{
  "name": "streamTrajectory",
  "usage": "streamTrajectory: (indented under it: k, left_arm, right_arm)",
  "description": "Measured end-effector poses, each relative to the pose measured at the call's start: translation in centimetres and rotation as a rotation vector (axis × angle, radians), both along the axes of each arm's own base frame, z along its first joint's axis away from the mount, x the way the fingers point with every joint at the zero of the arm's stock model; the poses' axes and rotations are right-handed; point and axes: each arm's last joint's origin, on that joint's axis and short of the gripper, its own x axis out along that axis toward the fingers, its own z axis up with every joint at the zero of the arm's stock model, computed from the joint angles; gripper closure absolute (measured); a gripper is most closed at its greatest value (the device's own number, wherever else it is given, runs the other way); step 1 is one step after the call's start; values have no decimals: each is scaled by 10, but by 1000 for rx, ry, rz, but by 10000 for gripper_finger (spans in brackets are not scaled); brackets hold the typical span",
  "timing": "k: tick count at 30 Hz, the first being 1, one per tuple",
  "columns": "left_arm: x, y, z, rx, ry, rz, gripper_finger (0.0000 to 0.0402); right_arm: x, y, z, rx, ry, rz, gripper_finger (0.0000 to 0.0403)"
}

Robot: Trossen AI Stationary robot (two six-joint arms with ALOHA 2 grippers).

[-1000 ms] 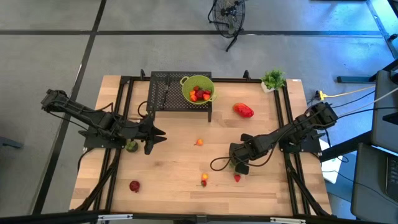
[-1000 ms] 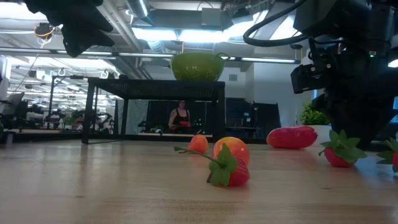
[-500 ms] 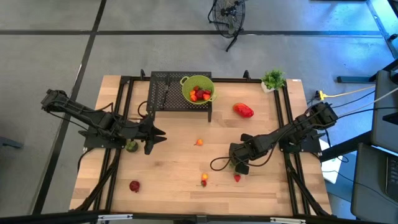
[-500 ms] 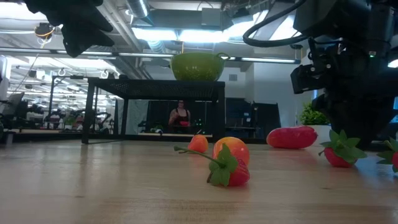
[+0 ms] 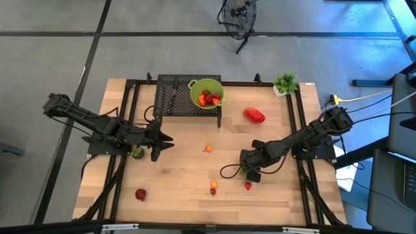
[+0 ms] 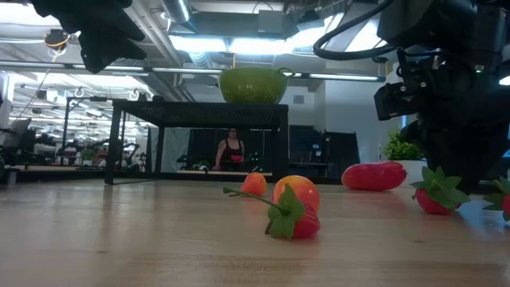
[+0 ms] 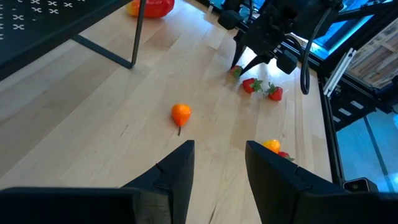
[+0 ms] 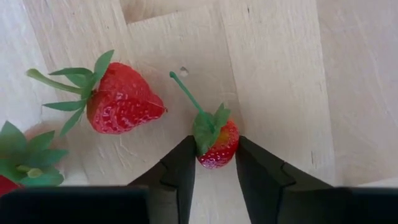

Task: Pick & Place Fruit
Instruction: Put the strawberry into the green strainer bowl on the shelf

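The small strawberry (image 8: pixel 216 144) sits on the wooden table (image 5: pixel 182 169), on the right half towards the front edge, with its red body between the two dark fingers of the right gripper (image 8: pixel 214 163) and its green cap and stem pointing away from the wrist. The fingers stand narrow and appear to touch the berry on both flanks, so the grip is judged to be made or nearly so; whether the berry has left the wood cannot be told. A larger strawberry (image 8: pixel 121 98) lies just beside it, and a third one (image 8: pixel 15 163) shows at the edge of the right wrist view. To do this step well, keep the pads on the berry's widest part, not on the leaves, and lift straight up before any sideways travel so that the neighbours are not knocked. The likely destination is the lime-green bowl (image 5: pixel 207 93) on the black rack (image 5: pixel 170 97) at the table's far side, which already holds red fruit; clear its rim from above before release. The left gripper (image 7: pixel 217 168) waits partly open and empty, raised over the table's left half.
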Motion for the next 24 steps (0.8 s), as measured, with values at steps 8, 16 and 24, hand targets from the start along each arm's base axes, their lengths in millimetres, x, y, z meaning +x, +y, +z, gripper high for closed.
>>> streamTrajectory:
  k: [8,16,24]
  left_arm:
    - [0,0,0,0,1,0,263]
    - [0,0,0,0,0,0,263]
    - [0,0,0,-5,1,-5,263]
  right_arm:
    - [1,1,0,28,0,4,304]
    - [3,3,1,78,-14,3,289]
    - [3,3,3,62,-29,-1,309]
